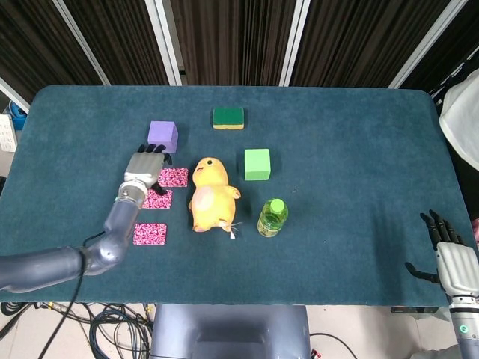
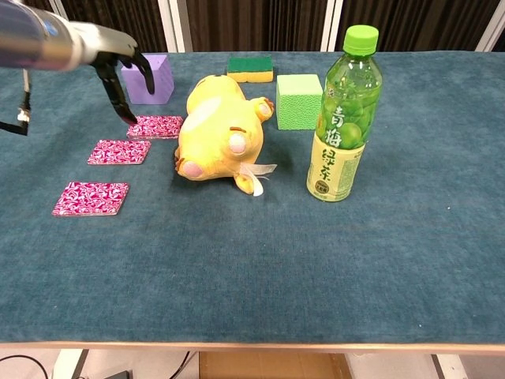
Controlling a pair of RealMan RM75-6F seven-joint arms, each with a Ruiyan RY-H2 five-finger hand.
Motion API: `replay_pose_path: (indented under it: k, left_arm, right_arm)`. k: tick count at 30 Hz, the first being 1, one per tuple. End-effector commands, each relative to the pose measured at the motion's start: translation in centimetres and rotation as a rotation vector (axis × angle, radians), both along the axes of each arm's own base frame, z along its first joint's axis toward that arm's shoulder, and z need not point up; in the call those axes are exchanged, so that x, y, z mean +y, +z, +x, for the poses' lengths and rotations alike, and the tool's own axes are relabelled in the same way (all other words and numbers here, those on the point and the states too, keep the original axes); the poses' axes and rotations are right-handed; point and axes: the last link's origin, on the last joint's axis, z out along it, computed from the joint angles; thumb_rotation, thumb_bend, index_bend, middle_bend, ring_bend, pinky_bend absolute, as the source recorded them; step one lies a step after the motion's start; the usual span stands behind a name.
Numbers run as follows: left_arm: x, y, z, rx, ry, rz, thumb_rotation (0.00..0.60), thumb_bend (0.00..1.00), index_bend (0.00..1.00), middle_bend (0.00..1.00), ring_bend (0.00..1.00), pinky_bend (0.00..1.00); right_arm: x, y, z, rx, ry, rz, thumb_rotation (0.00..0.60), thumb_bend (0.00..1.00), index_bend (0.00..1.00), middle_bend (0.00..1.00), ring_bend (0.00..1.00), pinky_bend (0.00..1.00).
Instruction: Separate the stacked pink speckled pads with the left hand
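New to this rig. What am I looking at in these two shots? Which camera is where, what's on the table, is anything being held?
It is a two-armed robot with finger hands at a blue table. One picture looks down from its head, the other forward from its chest. The left hand hovers open, holding nothing, above the farthest of three pink speckled pads. The right hand waits open at the table's edge. Also there: a yellow plush duck, a green bottle, a green cube, a purple cube and a green sponge.
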Motion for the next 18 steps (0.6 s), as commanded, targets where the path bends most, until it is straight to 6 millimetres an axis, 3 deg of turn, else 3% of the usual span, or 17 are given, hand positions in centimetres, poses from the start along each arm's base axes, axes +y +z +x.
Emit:
replay_pose_path:
  k: [1, 4, 11, 16, 18]
  left_arm:
    - [-3.8, 6.2, -0.9, -0.082, -0.072, 0.077, 0.6, 0.13, 0.3, 0.16, 0.0, 0.0]
    - [-6.5, 8.7, -2.7, -0.094, -0.116, 0.107, 0.6, 0.14, 0.25, 0.15, 0.0, 0.0]
    - [-14.0, 13.5, -9.8, -0.079, -0.16, 0.215, 0.6, 0.14, 0.2, 0.14, 0.0, 0.0]
    - [-19.3, 15.4, -15.0, -0.134, -0.152, 0.281, 0.6, 0.14, 0.19, 0.13, 0.0, 0.0]
    - [-20.2, 15.7, -15.9, -0.141, -0.145, 0.288, 0.6, 0.14, 0.19, 0.13, 0.0, 0.0]
  right_arm:
    - [0.0, 0.1, -0.1, 0.002, -0.004, -0.004, 0.6, 0.18, 0.0, 0.0, 0.05, 0.22]
    - [0.0, 0.2, -0.2, 0.004, -0.007, -0.009, 0.6, 0.18, 0.0, 0.0, 0.05, 0.22]
    - [-0.3, -0.3, 0.0, 0.015, 0.013, -0.009, 0.6, 0.18, 0.0, 0.0, 0.05, 0.22]
    - [-0.6, -0.5, 0.3, 0.016, 0.039, -0.02, 0.6, 0.18, 0.0, 0.0, 0.05, 0.22]
    - [-0.6, -0.5, 0.4, 0.016, 0.047, -0.027, 0.6, 0.18, 0.0, 0.0, 0.05, 0.22]
